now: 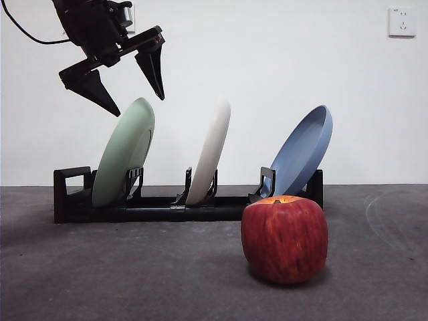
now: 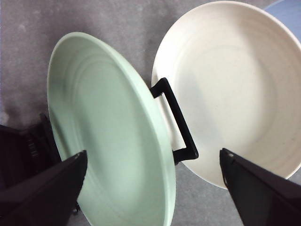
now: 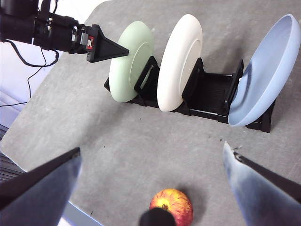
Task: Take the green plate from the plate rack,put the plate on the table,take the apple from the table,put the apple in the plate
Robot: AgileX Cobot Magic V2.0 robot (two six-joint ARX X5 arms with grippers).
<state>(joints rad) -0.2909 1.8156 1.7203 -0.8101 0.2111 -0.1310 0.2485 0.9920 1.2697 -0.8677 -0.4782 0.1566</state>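
The green plate stands on edge in the end slot of the black plate rack. My left gripper hovers open just above the plate's top rim, one jaw on each side of it and not touching. The dark red apple sits on the grey table in front of the rack. High above the apple, my right gripper is open and holds nothing.
A cream-white plate leans in the rack's middle slot, close beside the green one. A blue plate leans in the far end slot. The table's edge runs near the left arm's cable.
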